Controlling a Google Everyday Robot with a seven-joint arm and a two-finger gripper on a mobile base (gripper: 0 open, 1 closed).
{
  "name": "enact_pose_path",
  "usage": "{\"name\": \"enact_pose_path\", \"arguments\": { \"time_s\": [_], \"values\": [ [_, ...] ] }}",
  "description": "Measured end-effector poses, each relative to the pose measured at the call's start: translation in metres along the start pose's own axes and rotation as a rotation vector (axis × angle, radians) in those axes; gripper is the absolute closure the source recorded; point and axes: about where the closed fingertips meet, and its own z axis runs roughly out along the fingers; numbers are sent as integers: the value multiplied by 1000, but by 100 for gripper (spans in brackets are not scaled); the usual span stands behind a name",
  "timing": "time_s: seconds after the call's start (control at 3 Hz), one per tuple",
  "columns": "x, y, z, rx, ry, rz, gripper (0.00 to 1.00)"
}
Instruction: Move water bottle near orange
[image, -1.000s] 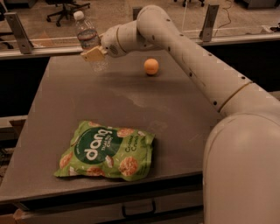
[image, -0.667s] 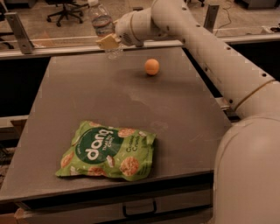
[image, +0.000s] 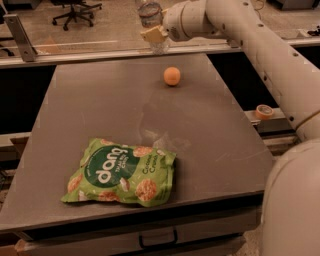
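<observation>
Far to the claw's left, a slanted metal post (image: 19, 31) stands by the rail behind the table. An office chair (image: 75, 9) sits on the floor beyond it, also to the claw's left and farther back. Well below the claw and a little to its left, a green snack bag (image: 121, 172) lies flat near the front edge of the grey table (image: 75, 100), well apart from everything else on the tabletop.

The claw (image: 156, 36) is at the top of the view, over the table's far edge and just left of centre. It is clamped on the water bottle (image: 150, 14), with one tan finger pad (image: 154, 34) pressed across the bottle's front. The bottle stands roughly upright in that grip. Its clear lower end shows just under the pad, and its upper part runs out of the top of the view. It appears to hang clear of the tabletop, in front of the rail.

The orange (image: 172, 76) rests on the table below the claw and slightly to its right, near the far edge. It is close to the bottle but not touching it.

From the claw, the white arm (image: 260, 55) stretches right and downward to the robot's bulky body at the lower right. Well to the claw's right and lower down, a roll of tape (image: 263, 111) lies on a ledge beside the table's right edge.
</observation>
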Motion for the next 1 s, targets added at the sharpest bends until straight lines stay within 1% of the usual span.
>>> {"name": "enact_pose_path", "arguments": {
  "time_s": [0.33,0.67,1.0],
  "values": [
    [20,-35,-40,106,-36,42,100],
    [45,-56,-77,190,-77,101,100],
    [79,-69,-116,278,-77,186,100]
  ]
}}
